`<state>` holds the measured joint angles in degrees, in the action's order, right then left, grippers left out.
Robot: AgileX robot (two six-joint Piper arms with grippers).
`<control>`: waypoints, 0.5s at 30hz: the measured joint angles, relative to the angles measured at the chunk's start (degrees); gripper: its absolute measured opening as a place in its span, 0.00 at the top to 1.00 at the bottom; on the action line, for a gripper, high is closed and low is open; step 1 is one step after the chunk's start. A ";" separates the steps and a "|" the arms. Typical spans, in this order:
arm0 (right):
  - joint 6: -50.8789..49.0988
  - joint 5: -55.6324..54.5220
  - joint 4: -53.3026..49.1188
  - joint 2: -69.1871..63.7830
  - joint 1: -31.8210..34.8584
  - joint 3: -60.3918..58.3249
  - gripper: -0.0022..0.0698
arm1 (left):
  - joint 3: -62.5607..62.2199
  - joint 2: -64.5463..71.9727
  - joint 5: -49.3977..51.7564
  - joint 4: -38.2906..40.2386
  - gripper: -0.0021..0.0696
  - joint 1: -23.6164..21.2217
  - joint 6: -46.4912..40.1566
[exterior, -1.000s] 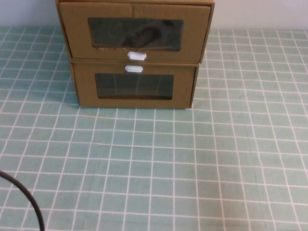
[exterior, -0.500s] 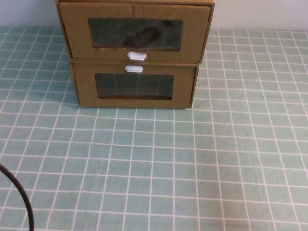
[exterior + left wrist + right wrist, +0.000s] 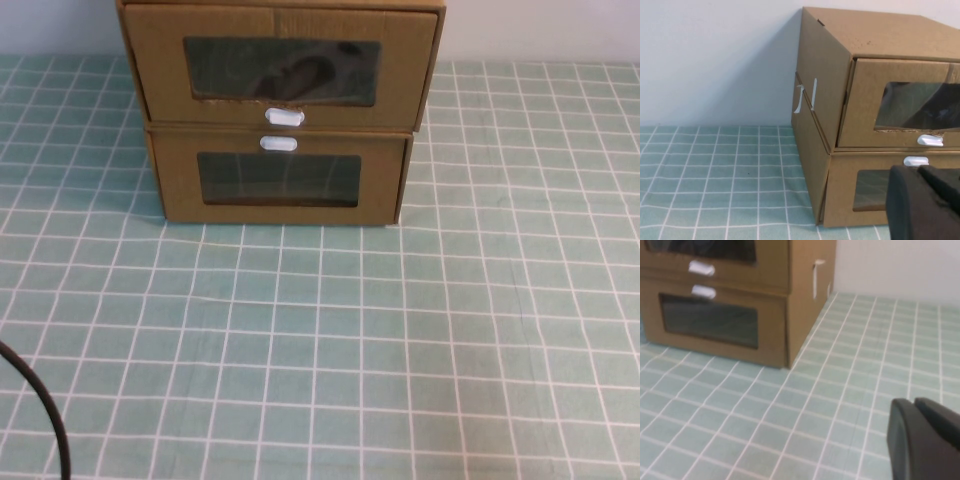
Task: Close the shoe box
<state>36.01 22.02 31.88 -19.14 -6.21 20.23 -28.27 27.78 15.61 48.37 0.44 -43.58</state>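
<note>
1. neither gripper appears in the high view; only a black cable (image 3: 45, 420) curves at lower left. the left gripper (image 3: 927, 205) and right gripper (image 3: 925, 440) each show in their wrist view's lower right corner; i cannot tell whether either is open.
2. two boxes are stacked at top centre: the lower brown cardboard box (image 3: 280, 178), tab above its window, and on it the brown windowed cardboard shoe box (image 3: 280, 65) with one small white pull tab (image 3: 283, 117) below its window.
3. its drawer looks slightly proud; pressing flat on the front panel, square-on, should seat it.
</note>
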 joint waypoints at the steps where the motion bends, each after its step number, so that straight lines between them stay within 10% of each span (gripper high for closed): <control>1: 0.00 0.70 0.00 0.00 0.00 0.00 0.99 | 0.00 0.00 0.00 0.00 0.98 0.00 0.00; 7: 0.00 5.56 -0.08 0.00 0.00 0.00 0.99 | 1.71 -3.07 -3.41 -9.36 0.98 6.29 2.51; 15: 0.00 9.89 -0.08 0.00 0.00 0.00 0.99 | 17.72 -8.99 -15.22 -44.28 0.98 14.29 37.17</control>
<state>36.01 31.91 31.80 -19.14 -6.21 20.23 -10.56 18.79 0.39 4.09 14.74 -6.42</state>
